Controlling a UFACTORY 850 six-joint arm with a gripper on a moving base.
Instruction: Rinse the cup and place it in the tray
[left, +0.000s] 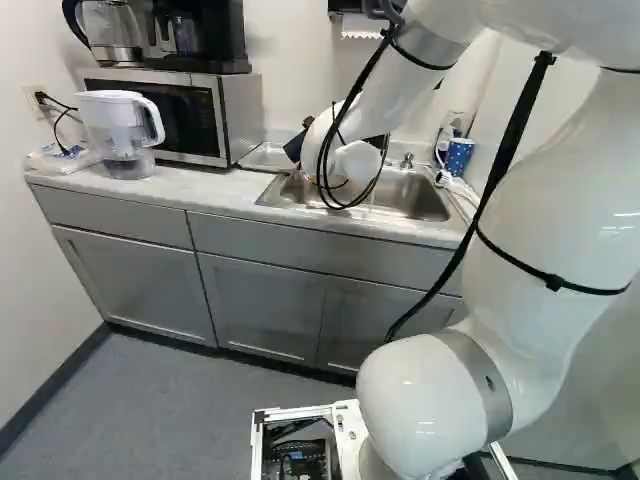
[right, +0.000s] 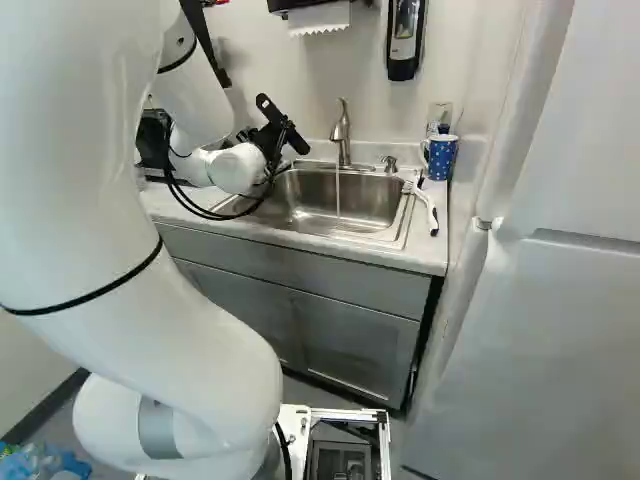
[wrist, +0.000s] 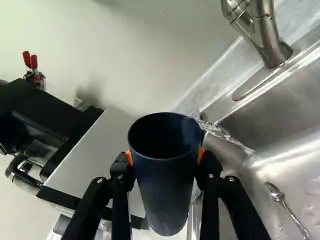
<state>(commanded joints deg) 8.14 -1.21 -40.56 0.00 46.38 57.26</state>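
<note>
Left base view: water pitcher (left: 119, 132) and microwave (left: 190, 112) on the counter (left: 110, 184), left of the sink. Going right, gripper (wrist: 165, 157) next to the microwave: wrist view has it parted to cup width, an orange pad (wrist: 129, 158) on each side, clamped on the dark cup (wrist: 167, 187) just below the rim. Cup is up in the air, tilted, at the sink edge. Water (wrist: 225, 136) trails off by its lip, probably rinse water tipping out. Looks stiff-walled, light once drained, top-heavy if filled. Wet and smooth, so slip or twist between the pads is the main risk; grip's high, so the base may swing. Mid-body would be steadier if regrasping; don't over-squeeze. Farther right, faucet (right: 341, 135) running into the sink (right: 345, 200), spoon (wrist: 286, 207) inside. Blue dotted mug (right: 441, 157) beyond. Can't pick out the tray for certain.
</note>
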